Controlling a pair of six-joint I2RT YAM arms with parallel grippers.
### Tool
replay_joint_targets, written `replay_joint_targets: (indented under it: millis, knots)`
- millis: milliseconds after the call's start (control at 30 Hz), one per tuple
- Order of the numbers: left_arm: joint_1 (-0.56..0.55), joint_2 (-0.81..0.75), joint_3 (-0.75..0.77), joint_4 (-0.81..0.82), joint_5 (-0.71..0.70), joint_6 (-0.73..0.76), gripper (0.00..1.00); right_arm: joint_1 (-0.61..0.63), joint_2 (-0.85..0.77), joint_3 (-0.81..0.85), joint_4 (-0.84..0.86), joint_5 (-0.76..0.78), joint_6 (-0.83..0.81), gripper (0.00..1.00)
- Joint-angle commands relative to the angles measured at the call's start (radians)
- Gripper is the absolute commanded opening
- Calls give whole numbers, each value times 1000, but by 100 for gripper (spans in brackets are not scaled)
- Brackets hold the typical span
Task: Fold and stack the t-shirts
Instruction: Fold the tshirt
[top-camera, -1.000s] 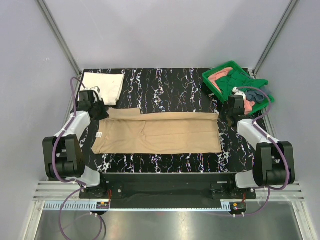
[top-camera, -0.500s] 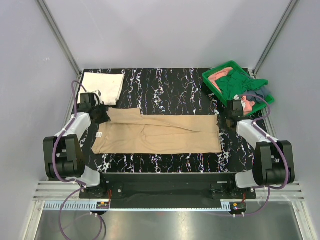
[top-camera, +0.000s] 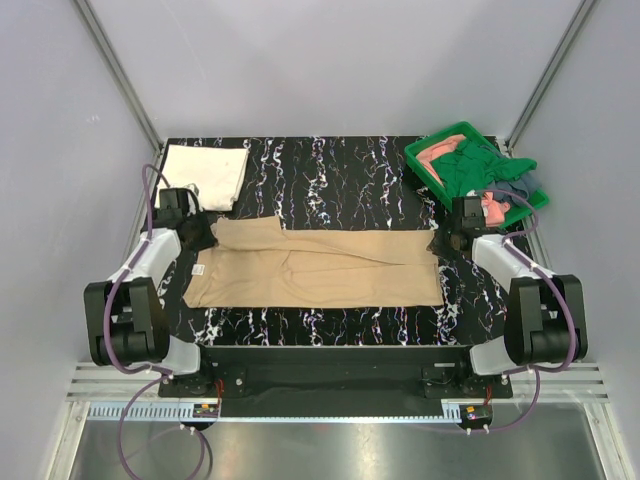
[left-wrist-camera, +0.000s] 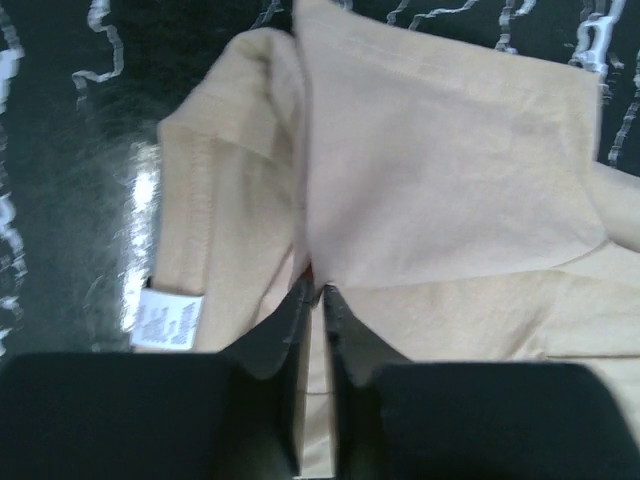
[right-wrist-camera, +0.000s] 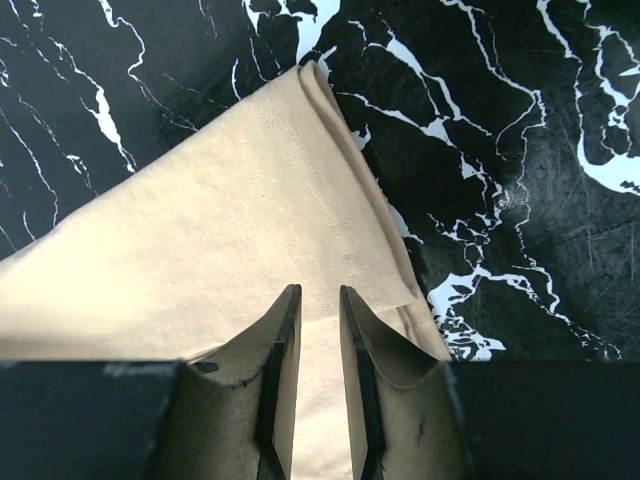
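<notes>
Tan t-shirt (top-camera: 315, 265) lies folded on black marbled table (top-camera: 330, 180) between grey walls (top-camera: 300, 60).

Free passage: bare far-centre marble table (top-camera: 330, 170), between folded cream-white t-shirt (top-camera: 207, 172) and heaped green tray (top-camera: 418, 146); tan t-shirt (top-camera: 320, 268) spans the near strip.

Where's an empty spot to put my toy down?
Bare table at the back, between the cream-white shirt and the green tray, beyond the tan shirt. The middle is crowded: left claw and right claw at the tan shirt's ends.
</notes>
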Motion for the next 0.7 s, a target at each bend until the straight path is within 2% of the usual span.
replay_joint_targets:
  millis: [0, 100, 167, 233, 267, 333, 367, 467, 667]
  knots:
    - [3, -69, 7, -42, -159, -32, 21, 10, -4, 41, -2, -35, 22, 29]
    - [3, -102, 30, -110, -375, -84, 30, 37, 7, 62, -1, -85, 12, 31]
    - [3, -109, 57, -139, -415, -104, 34, 72, 45, 104, 2, -109, -10, 31]
    - [3, -112, 83, -136, -336, -113, 42, 161, 97, 163, 5, -104, -24, 30]
    - [3, -104, 93, -121, -208, -115, 42, 221, 142, 212, 9, -86, -25, 27]
    - [-3, -100, 100, -93, -71, -129, 40, 275, 194, 264, 15, -86, -18, 24]
    - [-18, -98, 96, -44, 45, -130, 40, 293, 222, 291, 16, -92, -8, 23]
    - [-87, -74, 105, 16, 162, -153, 38, 370, 317, 386, 16, -109, -5, 21]
    - [-176, 75, 166, 44, 215, -193, 39, 451, 423, 431, 15, -109, -16, 21]
